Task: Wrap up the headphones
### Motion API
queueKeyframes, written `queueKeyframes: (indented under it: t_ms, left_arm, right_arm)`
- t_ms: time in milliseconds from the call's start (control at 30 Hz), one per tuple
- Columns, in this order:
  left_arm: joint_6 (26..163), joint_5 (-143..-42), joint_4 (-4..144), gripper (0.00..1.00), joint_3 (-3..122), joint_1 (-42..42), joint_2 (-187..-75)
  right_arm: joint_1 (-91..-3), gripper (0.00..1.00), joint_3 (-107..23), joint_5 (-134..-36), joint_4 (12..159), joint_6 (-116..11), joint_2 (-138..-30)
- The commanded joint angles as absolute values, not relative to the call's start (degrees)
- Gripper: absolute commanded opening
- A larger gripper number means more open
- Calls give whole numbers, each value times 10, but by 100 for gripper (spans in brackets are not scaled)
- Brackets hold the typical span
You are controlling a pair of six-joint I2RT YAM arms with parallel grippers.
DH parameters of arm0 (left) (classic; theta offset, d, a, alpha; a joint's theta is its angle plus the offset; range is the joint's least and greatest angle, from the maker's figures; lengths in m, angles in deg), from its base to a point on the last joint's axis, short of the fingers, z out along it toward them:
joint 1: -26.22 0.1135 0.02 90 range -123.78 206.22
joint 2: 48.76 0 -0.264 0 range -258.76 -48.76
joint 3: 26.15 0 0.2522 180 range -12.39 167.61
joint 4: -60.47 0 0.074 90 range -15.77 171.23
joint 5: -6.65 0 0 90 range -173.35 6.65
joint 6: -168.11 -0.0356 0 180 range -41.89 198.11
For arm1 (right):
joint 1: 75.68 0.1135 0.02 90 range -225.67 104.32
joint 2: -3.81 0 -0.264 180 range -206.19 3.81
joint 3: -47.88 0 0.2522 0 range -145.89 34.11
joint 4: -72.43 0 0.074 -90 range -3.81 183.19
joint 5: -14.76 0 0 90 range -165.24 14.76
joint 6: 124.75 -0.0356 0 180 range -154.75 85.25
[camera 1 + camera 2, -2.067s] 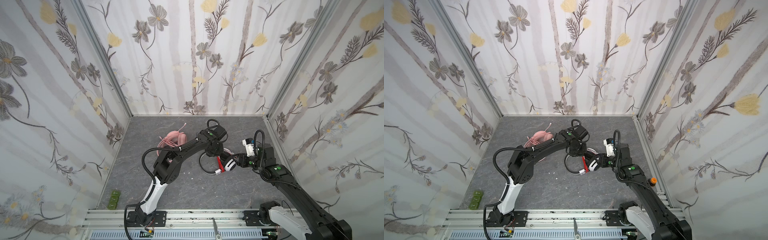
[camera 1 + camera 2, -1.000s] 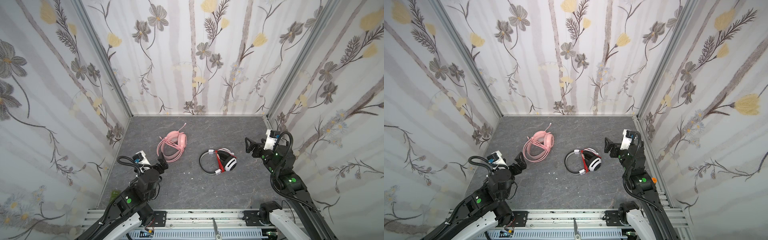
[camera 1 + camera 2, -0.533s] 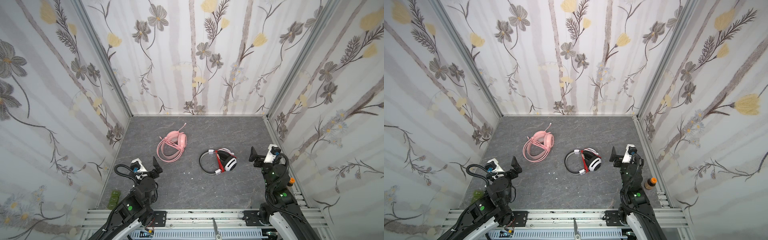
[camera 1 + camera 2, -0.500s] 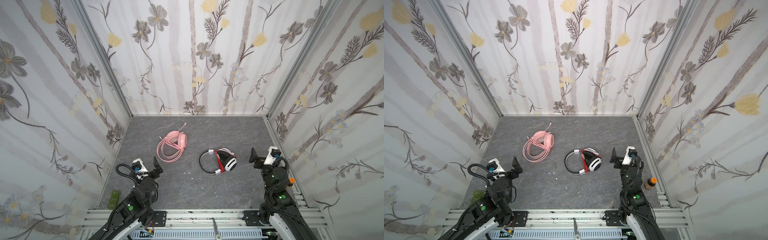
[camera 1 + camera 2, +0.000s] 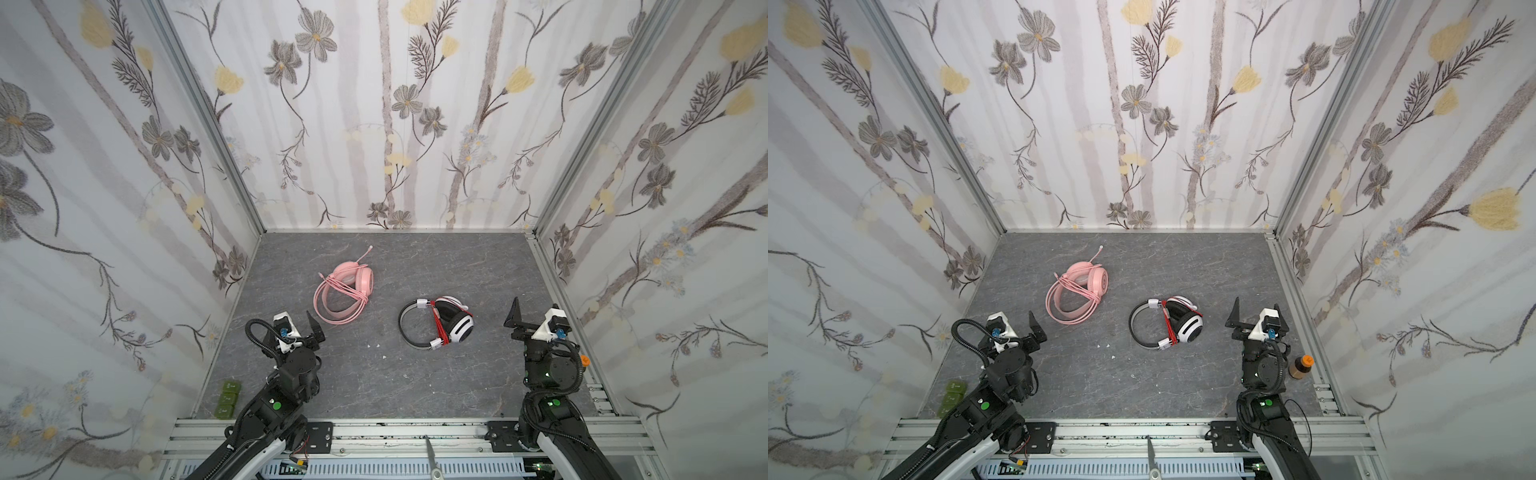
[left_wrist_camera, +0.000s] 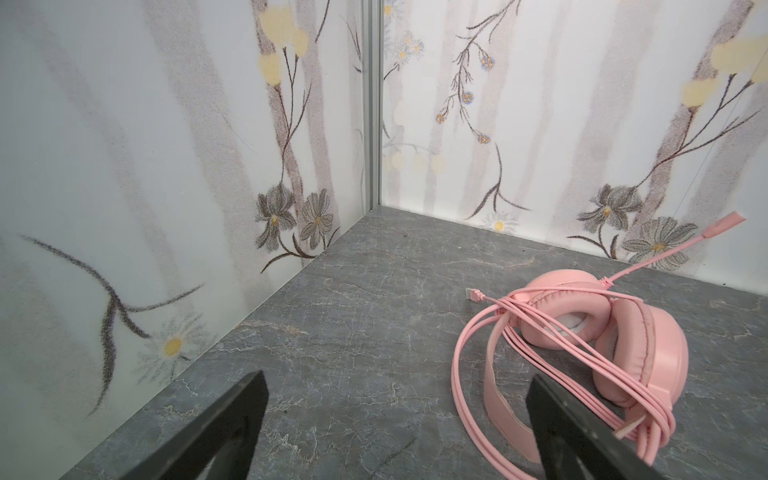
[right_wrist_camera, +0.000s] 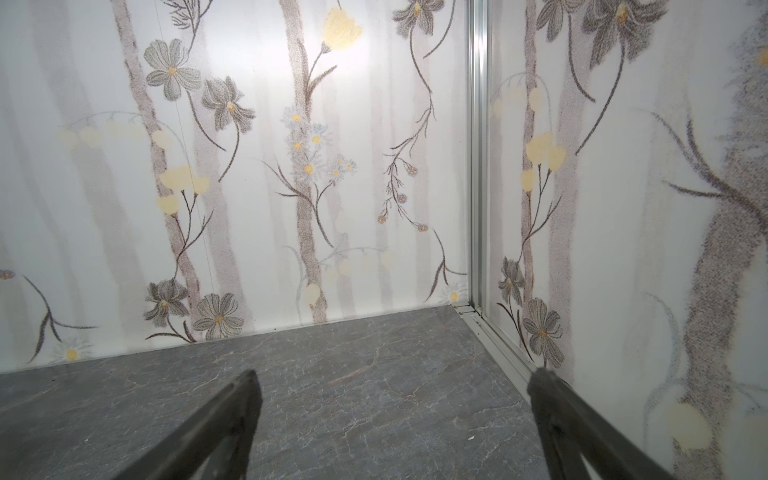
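Left claw (image 6: 397,384): jaws wide, nothing between them. Sits raised at 9 o'clock of counter (image 5: 374,386) (12 = far wall), clear of all cords.

Right claw (image 5: 1258,319): jaws wide, empty. At 3 o'clock by side wall; its wrist view shows bare counter + walls only.

Item 1, pink headset (image 5: 347,286): 10 o'clock of counter centre, lying flat, near left arm's fingertips but apart. Pink cord (image 6: 582,353) wound in several turns across band & cups. Plug end (image 6: 473,295) sticks out loose. Mic boom (image 6: 681,245) points to approx 1 o'clock in a top view.

Item 2, white-and-black headset (image 5: 451,324): just 3 o'clock of centre, flat. Red cord (image 5: 438,328) wound tight across the two band ends, beside cups.

Misc: green blocks (image 5: 227,400) at 8 o'clock edge; bottle (image 5: 1301,368) at 4 o'clock, beside right arm.

Status (est.): both cords look wound, so wrap prob. complete; step in hand reads as stand-off & check.

Handling notes (judgement):
- Keep jaws wide and off the bundles; a fingertip catching a loop could undo turns.
- If pink plug end wants tucking, left arm is nearer. Come in from 7 o'clock, pinch cord just behind plug, not the bundle, and slip it under a turn w/o lifting headset.
- Item 2 needs no touch.
- Mind bottle when right arm swings.
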State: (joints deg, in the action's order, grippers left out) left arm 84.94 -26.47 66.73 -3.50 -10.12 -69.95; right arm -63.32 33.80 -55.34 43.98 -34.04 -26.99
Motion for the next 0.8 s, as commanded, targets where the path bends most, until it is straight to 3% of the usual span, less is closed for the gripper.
queueKeyframes:
  t_ms: [0,333,433,500,633,767]
  left_arm:
    - [835,-288,599,100,-43,-85,-712]
    - [801,-346,559,100,-54,-22,-739]
    - [825,-321,552,100,-50,-7,-754]
    - [909,-305,618,100,-12,25,-789]
    - [1075,-445,806,100,120,145,-937]
    - [999,-430,711,100,139,160,-1040]
  right_arm:
    - [-635,100,400,-556,380,-325,-291]
    - [-638,100,380,-588,281,-339,-442]
    - [-638,100,367,-579,277,-363,-469]
    - [-638,100,361,-567,287,-376,-473]
    - [-638,100,366,-546,288,-385,-464]
    - [-640,100,376,-529,271,-374,-458]
